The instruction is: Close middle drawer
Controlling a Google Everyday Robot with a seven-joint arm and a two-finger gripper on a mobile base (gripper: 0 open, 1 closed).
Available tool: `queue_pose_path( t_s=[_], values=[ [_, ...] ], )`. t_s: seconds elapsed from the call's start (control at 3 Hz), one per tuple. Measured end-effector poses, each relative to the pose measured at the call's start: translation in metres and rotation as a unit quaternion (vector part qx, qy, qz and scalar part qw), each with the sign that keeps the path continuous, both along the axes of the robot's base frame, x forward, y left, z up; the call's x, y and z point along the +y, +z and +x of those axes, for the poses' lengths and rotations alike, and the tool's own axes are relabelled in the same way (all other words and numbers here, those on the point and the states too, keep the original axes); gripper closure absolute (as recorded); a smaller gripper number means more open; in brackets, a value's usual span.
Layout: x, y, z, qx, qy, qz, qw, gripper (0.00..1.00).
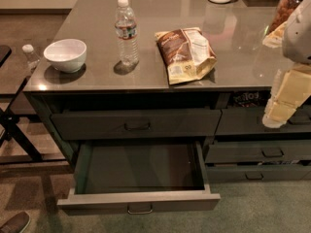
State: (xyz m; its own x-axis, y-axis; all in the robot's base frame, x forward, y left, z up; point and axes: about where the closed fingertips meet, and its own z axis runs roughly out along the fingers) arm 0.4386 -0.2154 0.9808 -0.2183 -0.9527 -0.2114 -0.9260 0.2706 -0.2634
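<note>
The middle drawer (138, 201) is pulled far out of the left column of the dark grey-green cabinet. Its deep box is empty, and its low flat front panel carries a small metal loop handle (140, 209). The taller-fronted top drawer (136, 124) above it is closed. My arm comes down at the right edge of the view, and its cream-coloured gripper (274, 118) hangs in front of the right column of drawers. It is well to the right of the open drawer and above its front panel, touching nothing.
On the countertop (97, 76) stand a white bowl (65, 55), a water bottle (127, 30) and a snack bag (187, 52). The right column's drawers (262, 152) look slightly open. A folding table leg (19, 135) and a shoe (14, 222) are at left.
</note>
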Motion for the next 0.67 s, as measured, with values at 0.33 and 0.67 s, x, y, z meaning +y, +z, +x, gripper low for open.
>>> queue_pose_path(
  t_s=[0.33,0.67],
  values=[
    [0.0000,0.0000,0.0000,0.000,0.000,0.000,1.0000,0.00],
    [0.0000,0.0000,0.0000,0.000,0.000,0.000,1.0000,0.19]
  ],
)
